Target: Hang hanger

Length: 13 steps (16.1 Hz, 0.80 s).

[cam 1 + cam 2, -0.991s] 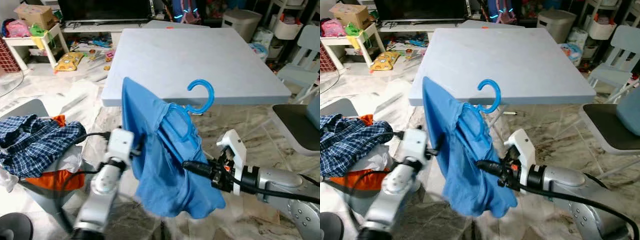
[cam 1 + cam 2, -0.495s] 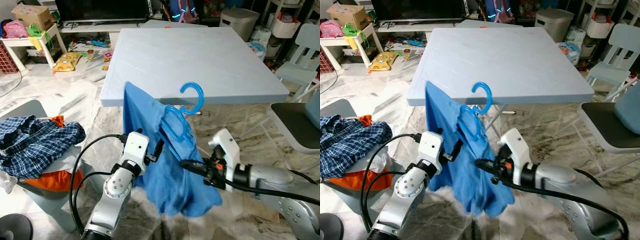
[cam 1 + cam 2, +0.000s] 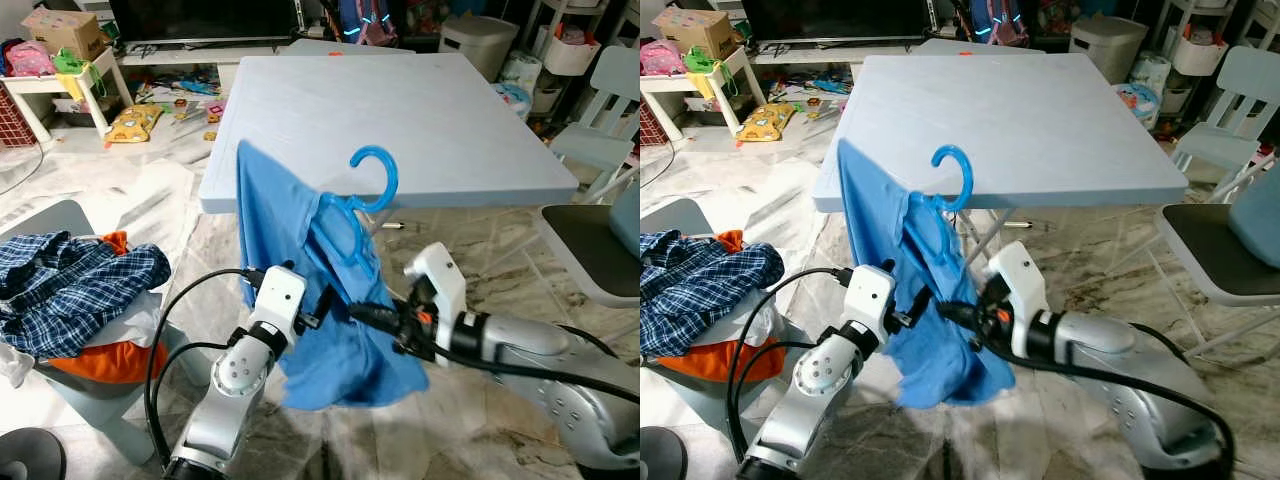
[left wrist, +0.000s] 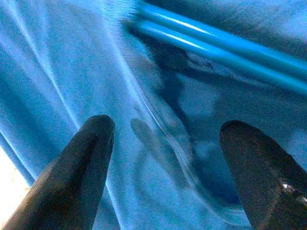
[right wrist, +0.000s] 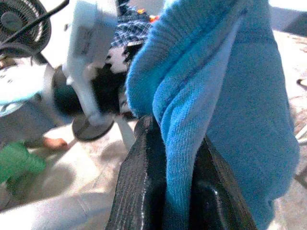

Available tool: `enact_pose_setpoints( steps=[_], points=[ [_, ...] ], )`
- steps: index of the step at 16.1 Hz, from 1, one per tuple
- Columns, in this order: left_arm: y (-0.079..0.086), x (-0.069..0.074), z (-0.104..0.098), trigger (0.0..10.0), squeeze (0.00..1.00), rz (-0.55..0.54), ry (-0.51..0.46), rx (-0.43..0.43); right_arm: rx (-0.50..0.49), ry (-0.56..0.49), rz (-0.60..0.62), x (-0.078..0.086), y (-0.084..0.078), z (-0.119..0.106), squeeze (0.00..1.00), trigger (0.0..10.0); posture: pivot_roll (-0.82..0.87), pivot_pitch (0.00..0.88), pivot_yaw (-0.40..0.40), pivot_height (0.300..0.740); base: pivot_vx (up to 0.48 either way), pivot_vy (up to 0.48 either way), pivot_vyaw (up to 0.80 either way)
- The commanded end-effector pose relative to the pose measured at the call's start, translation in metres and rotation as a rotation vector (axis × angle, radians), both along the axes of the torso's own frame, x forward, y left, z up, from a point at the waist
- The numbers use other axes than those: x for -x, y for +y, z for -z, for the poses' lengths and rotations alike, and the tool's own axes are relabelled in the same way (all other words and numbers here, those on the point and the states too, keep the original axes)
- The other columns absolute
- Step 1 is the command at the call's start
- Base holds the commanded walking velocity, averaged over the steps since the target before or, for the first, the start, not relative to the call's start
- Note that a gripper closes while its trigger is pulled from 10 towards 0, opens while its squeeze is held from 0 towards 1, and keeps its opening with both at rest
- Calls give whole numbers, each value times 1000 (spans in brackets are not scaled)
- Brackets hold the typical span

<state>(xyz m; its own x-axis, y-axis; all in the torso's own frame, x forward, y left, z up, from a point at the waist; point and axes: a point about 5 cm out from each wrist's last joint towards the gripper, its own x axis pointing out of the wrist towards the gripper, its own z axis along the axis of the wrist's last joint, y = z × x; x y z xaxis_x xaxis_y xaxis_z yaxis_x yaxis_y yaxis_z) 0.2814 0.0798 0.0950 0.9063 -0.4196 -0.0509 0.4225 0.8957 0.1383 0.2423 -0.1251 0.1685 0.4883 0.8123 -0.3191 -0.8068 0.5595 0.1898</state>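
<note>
While pinched: shirt [image 3: 330,320] in R gripper [image 3: 362,313]

Both arms were silver metal tubes with rounded joints. The left arm [image 3: 232,380], at the lower left of the head view, ended in a boxy white wrist block, with a black cable looping from it down along the forearm. The right arm [image 3: 520,350], at the lower right, carried a white wrist housing, a black collar and a small orange-red mark. Each gripper had long, black, tapered fingers [image 4: 76,177], with textured faces.
</note>
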Motion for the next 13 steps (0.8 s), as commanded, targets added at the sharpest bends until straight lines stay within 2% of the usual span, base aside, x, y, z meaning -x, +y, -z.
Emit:
enact_pose_setpoints(
  steps=[1,4,6,7,8,9,11,13],
  points=[
    [8,-6,0,10000,0,-45,-11,-26,-26,-19,-79,10,3,-10,0,10000,-155,39,7,740,0,0,0],
    [16,-11,0,10000,0,-93,-17,-31,-28,10,-152,22,-4,-15,0,10000,-162,39,12,740,0,0,0],
    [23,-16,0,10000,0,-132,-27,-40,5,39,-202,32,-14,-14,0,10000,-167,40,14,740,0,0,0],
    [24,-16,0,9451,0,-130,-32,-35,15,44,-205,33,-16,-14,0,10000,-168,39,15,740,0,0,0],
    [24,-16,-1,0,0,-120,-32,-1,34,53,-210,33,-19,-13,0,10000,-168,39,16,740,0,0,0],
    [25,-15,-2,0,0,-98,-29,14,94,44,-174,29,-27,-8,0,10000,-167,40,16,740,0,0,0],
    [26,-14,-2,0,0,-96,-32,11,146,28,-129,23,-32,-3,0,10000,-165,41,15,740,0,0,0],
    [34,-12,-2,0,0,-116,-43,3,226,15,-112,20,-41,3,0,10000,-160,43,13,740,0,0,0]
  ],
)
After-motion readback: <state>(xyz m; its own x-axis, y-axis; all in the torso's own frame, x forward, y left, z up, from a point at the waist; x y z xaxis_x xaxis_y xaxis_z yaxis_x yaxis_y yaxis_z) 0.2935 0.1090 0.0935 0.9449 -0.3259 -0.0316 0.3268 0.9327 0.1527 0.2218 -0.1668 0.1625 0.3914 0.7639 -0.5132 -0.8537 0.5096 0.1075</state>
